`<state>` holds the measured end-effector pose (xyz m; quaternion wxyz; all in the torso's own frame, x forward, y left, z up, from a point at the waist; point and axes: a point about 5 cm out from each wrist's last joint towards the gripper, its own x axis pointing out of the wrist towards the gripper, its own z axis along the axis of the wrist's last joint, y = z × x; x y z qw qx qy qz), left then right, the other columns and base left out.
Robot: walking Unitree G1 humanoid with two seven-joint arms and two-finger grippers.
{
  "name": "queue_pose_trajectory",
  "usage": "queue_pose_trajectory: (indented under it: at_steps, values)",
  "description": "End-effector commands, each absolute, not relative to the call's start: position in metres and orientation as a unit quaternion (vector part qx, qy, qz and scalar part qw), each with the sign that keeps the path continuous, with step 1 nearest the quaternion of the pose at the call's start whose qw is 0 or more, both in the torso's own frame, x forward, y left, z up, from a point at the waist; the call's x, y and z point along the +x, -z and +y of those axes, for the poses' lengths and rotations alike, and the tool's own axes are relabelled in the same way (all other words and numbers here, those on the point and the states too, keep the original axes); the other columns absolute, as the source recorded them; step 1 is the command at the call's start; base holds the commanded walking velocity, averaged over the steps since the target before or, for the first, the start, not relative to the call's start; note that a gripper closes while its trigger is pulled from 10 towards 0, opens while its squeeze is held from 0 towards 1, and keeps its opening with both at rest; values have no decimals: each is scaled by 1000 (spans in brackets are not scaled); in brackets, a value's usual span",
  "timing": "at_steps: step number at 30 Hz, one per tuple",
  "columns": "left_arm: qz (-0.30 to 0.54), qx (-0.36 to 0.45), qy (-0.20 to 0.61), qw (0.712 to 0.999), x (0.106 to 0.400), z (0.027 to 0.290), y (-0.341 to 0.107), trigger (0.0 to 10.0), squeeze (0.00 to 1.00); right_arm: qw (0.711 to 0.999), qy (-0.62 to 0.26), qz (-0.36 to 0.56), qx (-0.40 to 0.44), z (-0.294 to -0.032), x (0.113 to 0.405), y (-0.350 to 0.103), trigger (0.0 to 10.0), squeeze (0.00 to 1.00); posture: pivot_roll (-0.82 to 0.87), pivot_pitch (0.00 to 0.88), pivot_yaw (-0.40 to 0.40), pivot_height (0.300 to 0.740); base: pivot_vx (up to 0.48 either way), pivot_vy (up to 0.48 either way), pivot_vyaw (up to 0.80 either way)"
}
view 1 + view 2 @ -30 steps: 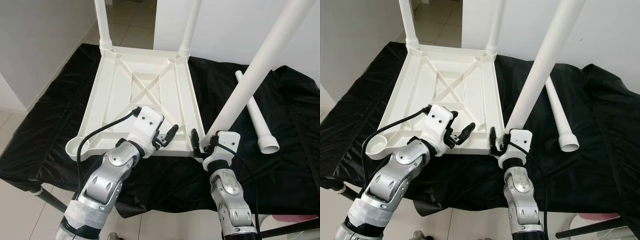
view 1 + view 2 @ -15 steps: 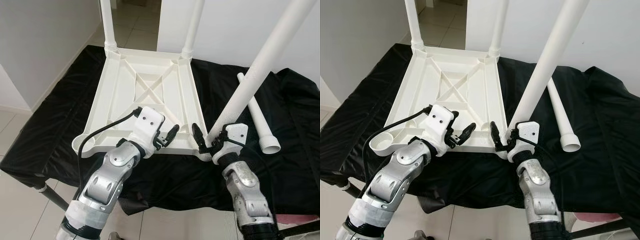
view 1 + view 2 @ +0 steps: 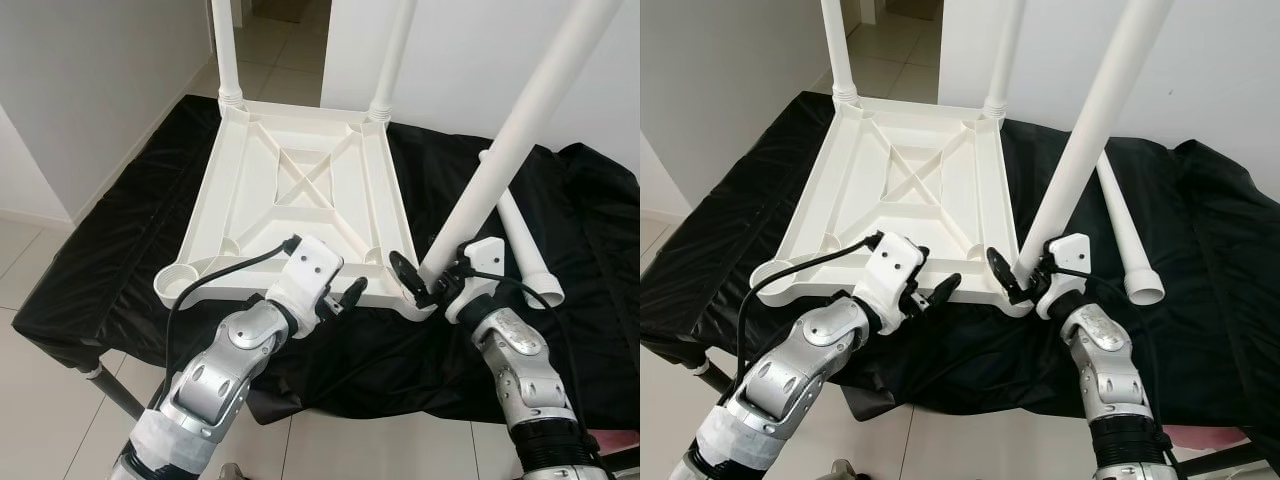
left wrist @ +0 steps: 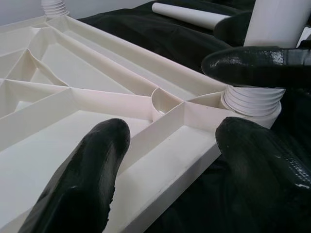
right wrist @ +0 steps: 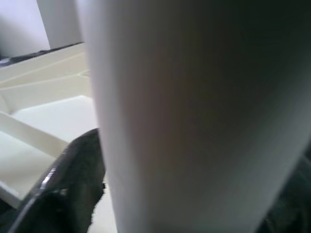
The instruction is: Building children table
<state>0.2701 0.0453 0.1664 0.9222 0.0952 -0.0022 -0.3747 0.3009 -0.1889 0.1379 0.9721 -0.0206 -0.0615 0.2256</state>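
The right gripper (image 3: 428, 283) clasped the leg (image 3: 505, 150) at its base, beside the tabletop's (image 3: 290, 200) near corner socket; the leg stood upright.

The left gripper (image 3: 350, 295) hung unclenched at that rim.

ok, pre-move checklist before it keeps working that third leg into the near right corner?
1. Table top lying upside down on the black cloth: ok.
2. Two far legs standing in their corner sockets: ok.
3. Right gripper around the base of the third leg: ok.
4. Third leg upright in its socket: ok.
5. Left gripper bracing the table top: not ok, its fingers are open at the near edge, not clamped.
6. Fourth leg ready: ok, lying loose on the cloth to the right; near left socket is vacant.
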Motion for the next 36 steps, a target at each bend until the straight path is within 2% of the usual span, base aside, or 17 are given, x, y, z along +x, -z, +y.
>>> queue_pose_trajectory:
  at_steps: [1, 2, 17, 18, 27, 34, 36]
  values:
    - [9, 100, 453, 886, 262, 38, -164, 10000, 0, 972, -225, -61, -23, -193, 302, -136, 2118, 0, 19, 17, -48, 740, 0, 0, 0]
    - [9, 100, 452, 887, 263, 38, -164, 10000, 0, 973, -223, -59, -23, -194, 303, -135, 0, 0, 19, 17, -48, 740, 0, 0, 0]
    - [12, 105, 450, 887, 262, 39, -163, 10000, 0, 974, -221, -55, -6, -193, 299, -127, 0, 0, 14, 18, -40, 740, 0, 0, 0]
    - [12, 106, 449, 887, 263, 39, -164, 10000, 0, 975, -216, -54, -3, -192, 299, -127, 10000, 0, 13, 22, -41, 740, 0, 0, 0]
    - [8, 103, 434, 895, 264, 41, -165, 10000, 0, 982, -172, -54, 62, -179, 297, -126, 10000, 0, 16, 30, -46, 740, 0, 0, 0]
    - [7, 102, 427, 898, 265, 42, -165, 10000, 0, 987, -140, -56, 56, -171, 295, -128, 10000, 0, 17, 39, -50, 740, 0, 0, 0]
    - [8, 109, 424, 899, 265, 44, -162, 10000, 0, 992, -102, -55, 52, -163, 292, -129, 10000, 0, 16, 44, -51, 740, 0, 0, 0]
